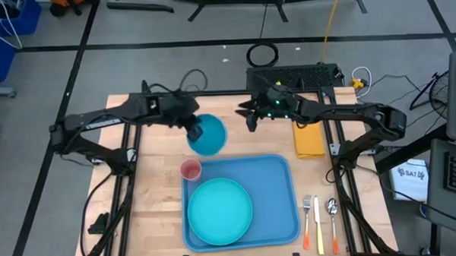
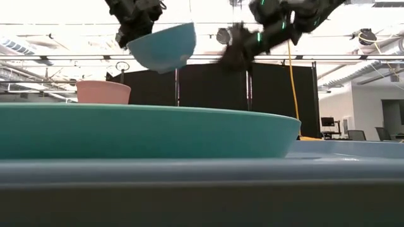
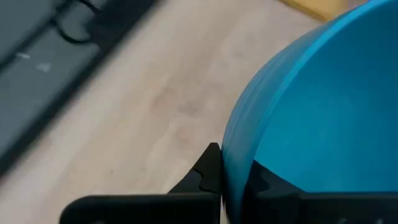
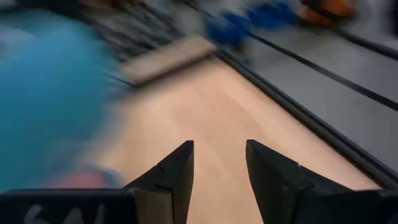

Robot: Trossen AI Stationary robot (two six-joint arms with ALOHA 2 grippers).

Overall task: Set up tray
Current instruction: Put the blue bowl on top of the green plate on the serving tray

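Left gripper (image 3: 231,183) clamps blue bowl's (image 1: 208,134) rim, unlabelled.

Pale wood table (image 1: 159,214), smooth plastic tray (image 1: 279,188), glossy bowl (image 1: 209,135), cloth napkin (image 1: 309,140)

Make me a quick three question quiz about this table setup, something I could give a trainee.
1. True or false: the left gripper is shut on the rim of the blue bowl.
2. What lies on the tray? A) a plate B) a napkin C) a fork
3. Fill in: the pink cup stands on the tray, in its far ____ corner.

Key
1. True; the low view shows the bowl lifted and tilted.
2. A; the plate. The napkin and cutlery lie on the table, and the right gripper is open and empty.
3. Left.
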